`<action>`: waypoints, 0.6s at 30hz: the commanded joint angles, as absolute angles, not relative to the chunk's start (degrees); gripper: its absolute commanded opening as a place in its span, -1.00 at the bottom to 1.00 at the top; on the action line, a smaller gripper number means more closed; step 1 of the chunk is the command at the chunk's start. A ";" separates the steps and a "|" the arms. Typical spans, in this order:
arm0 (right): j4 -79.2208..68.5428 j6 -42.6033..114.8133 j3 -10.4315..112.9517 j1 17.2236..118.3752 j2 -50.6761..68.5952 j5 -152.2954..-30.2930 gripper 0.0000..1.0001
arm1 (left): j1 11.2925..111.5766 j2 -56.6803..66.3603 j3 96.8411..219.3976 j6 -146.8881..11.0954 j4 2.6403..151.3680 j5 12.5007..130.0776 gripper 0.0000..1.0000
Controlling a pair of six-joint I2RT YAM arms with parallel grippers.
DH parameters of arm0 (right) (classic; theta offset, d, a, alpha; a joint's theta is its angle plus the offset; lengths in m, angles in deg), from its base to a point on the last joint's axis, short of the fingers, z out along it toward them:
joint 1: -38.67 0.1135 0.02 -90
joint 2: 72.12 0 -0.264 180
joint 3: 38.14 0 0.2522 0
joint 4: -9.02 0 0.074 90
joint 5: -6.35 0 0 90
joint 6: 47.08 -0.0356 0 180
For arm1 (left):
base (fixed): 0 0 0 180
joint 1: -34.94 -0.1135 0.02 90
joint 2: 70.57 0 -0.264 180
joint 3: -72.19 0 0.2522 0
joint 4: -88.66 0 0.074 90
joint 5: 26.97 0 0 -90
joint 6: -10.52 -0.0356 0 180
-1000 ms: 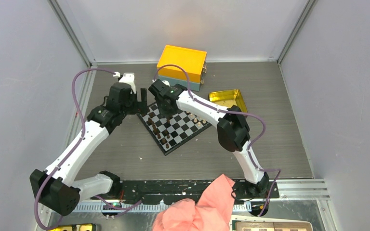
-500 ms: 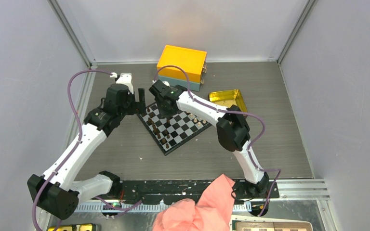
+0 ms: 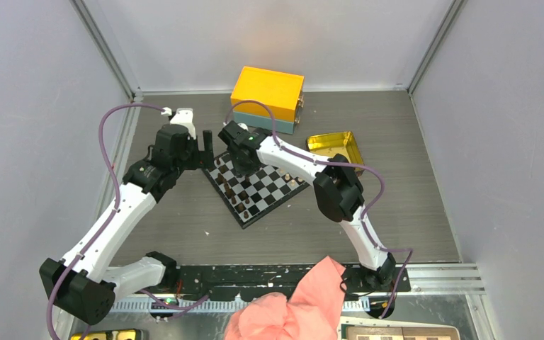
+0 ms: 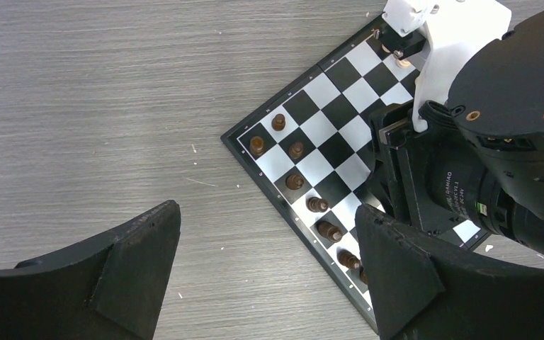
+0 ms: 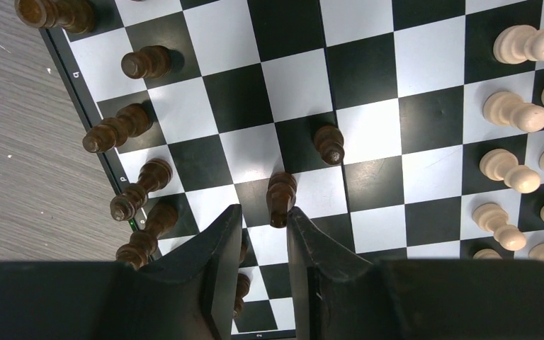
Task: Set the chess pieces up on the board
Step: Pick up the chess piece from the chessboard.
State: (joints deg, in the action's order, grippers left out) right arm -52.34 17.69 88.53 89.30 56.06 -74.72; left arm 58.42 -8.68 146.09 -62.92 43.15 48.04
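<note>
The black and white board (image 3: 258, 185) lies turned like a diamond at mid table. Dark brown pieces (image 5: 117, 129) stand along its left edge, and light tan pieces (image 5: 513, 110) stand along its right side. My right gripper (image 5: 264, 210) hangs low over the board with its fingers a little apart. A dark piece (image 5: 281, 198) stands between the fingertips and touches the right finger. Another dark pawn (image 5: 329, 144) stands one square away. My left gripper (image 4: 269, 212) is wide open and empty above the bare table, just left of the board's (image 4: 326, 92) corner.
A yellow box (image 3: 267, 92) stands behind the board. A shiny gold tin (image 3: 334, 145) lies to the board's right. A pink cloth (image 3: 290, 304) and a brown-and-cream board (image 3: 404, 333) lie at the near edge. Both wrists sit close together over the board's far left corner.
My right gripper has shifted slightly to the left and down over the board. My left arm rose a little and then held still.
</note>
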 commanded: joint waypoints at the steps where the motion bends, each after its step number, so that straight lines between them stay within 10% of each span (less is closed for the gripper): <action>1: -50.93 18.71 89.23 89.53 55.49 -74.67 -0.29 | 58.08 -10.10 146.13 -62.70 44.81 47.38 0.86; 18: -50.89 18.05 87.53 89.18 56.16 -74.22 -0.68 | 58.09 -10.19 144.80 -62.60 45.40 47.56 0.86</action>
